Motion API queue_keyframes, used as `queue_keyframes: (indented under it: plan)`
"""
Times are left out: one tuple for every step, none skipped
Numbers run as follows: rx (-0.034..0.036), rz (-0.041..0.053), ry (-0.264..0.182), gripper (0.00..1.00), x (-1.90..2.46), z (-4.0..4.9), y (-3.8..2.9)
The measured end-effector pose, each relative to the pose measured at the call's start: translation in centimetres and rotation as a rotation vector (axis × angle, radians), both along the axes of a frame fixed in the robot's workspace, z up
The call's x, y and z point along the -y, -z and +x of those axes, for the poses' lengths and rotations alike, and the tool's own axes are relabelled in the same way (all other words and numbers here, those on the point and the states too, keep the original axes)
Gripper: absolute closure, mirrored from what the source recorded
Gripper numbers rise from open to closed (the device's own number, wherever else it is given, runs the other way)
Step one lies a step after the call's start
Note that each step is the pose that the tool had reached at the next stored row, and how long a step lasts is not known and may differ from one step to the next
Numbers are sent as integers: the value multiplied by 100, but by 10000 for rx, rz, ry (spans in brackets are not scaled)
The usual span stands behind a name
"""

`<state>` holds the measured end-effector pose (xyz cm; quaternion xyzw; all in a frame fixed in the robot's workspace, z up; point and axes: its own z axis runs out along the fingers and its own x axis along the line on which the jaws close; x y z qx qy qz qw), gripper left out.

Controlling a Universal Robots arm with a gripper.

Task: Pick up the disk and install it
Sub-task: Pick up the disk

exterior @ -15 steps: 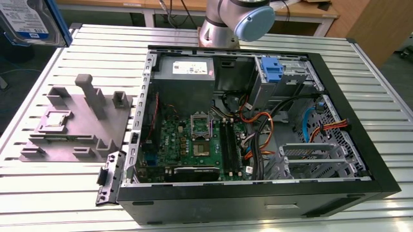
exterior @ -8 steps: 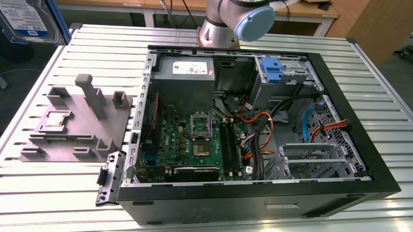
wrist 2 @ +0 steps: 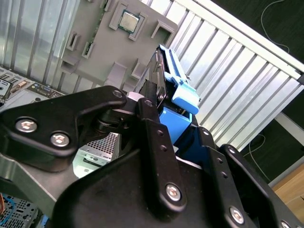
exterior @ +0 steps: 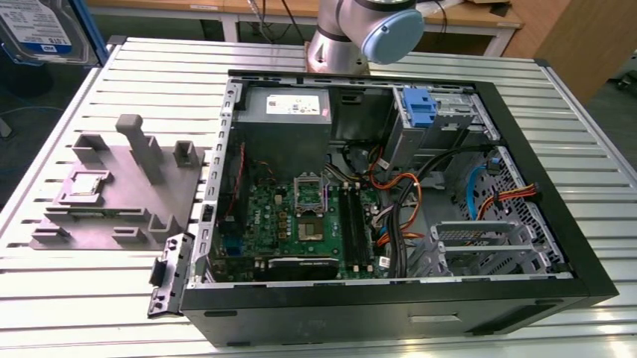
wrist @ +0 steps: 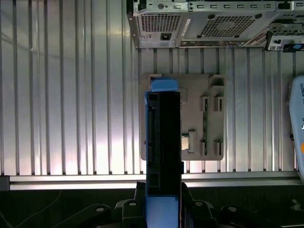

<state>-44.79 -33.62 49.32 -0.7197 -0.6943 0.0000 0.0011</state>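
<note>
- Pincer (wrist 2: 166,116): black linkage fingers clenched on the disk, one on each flat side.
- Disk (wrist: 164,137): grasped and held in the air, clear of every surface. In the first wrist view it was seen edge-on as a dark narrow bar. Its long axis ran straight out from the pincer, with blue carrier frame at both the near and the far end. In the second wrist view the blue frame's end piece stood at the tip furthest from the fingers. In the exterior view it sat in the upper corner on the exterior view's left, cut off by the frame edge, label face toward the camera.
- Fixture plate (wrist: 209,118): grey, with raised blocks and slots, lying flat on the bench directly beneath the disk.
- Chip (wrist: 186,141): small, square and silver, seated in a pocket of the plate.
- Bench (exterior: 557,97): ribbed aluminium slats, carrying the plate and the computer case side by side.
- Computer case (exterior: 398,302): black tower on its side, panel off, motherboard, cabling and a blue bracket (exterior: 423,112) exposed.
- Arm (exterior: 359,33): its grey column rose just behind the case.
- Room: wooden desk (exterior: 298,11) behind the bench, and dark floor (exterior: 25,130) beside it.
</note>
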Motion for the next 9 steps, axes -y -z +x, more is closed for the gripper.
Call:
queue_keyframes:
  plan:
    - [0, 0, 0, 63, 0, 0, 0]
    - [-2, -1, 0, 63, 0, 0, -1]
    - [-2, -1, 0, 63, 0, 0, -2]
    - [-2, -1, 0, 63, 0, 0, -2]
    - [-2, -1, 0, 63, 0, 0, -2]
    - [-2, -1, 0, 63, 0, 0, -2]
    - [-2, -1, 0, 63, 0, 0, -2]
    - [-2, -1, 0, 63, 0, 0, -3]
    - [-2, 0, 0, 63, 0, 0, -3]
